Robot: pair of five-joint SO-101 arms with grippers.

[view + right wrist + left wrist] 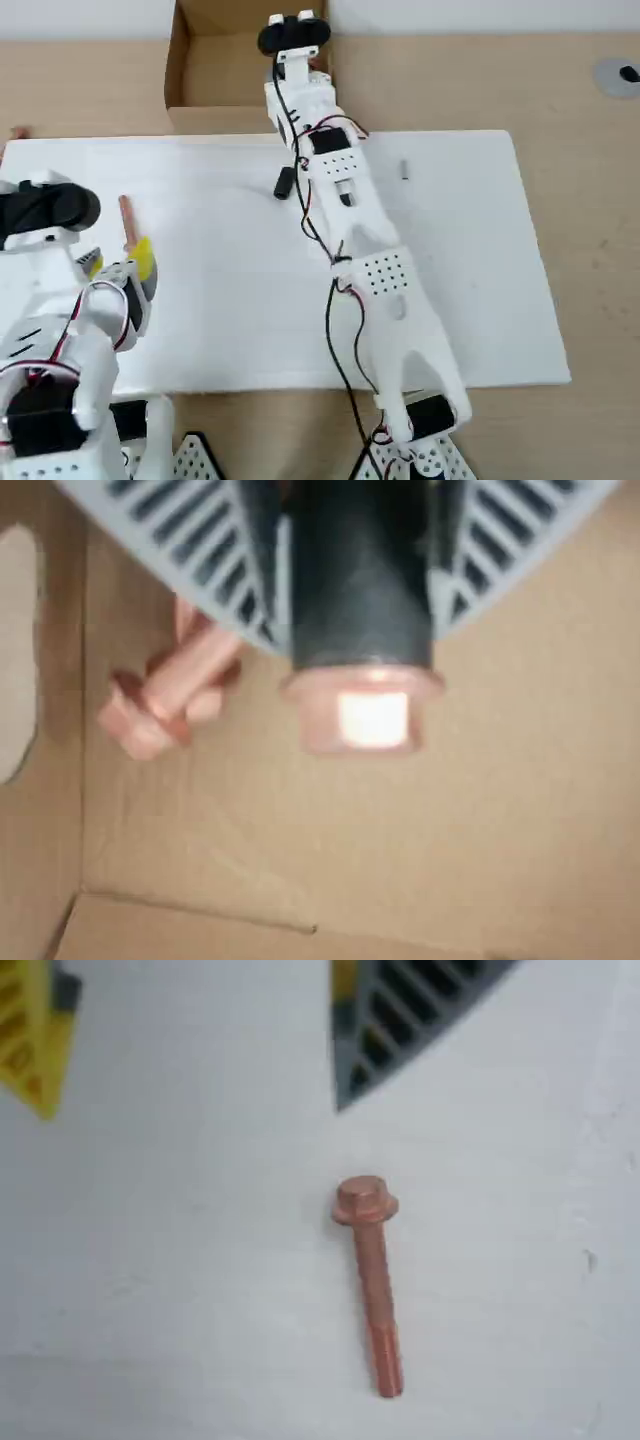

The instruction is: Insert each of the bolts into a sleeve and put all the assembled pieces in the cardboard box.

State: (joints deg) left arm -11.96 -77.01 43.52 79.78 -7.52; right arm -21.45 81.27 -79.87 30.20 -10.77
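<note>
A light wooden desk [585, 200] is covered by a white rectangular sheet [220, 320], on which a copper-coloured flanged bolt [126, 218] and a short black cylindrical sleeve [284, 183] are laid well apart, while an open brown cardboard box [215, 118] is set beyond the sheet's far edge.

The bolt [368, 1280] is copper-coloured, the sheet [200, 1310] plain white, the sleeve [362, 590] black, the cardboard box [300, 860] plain brown, the table [580, 200] light tan.
</note>
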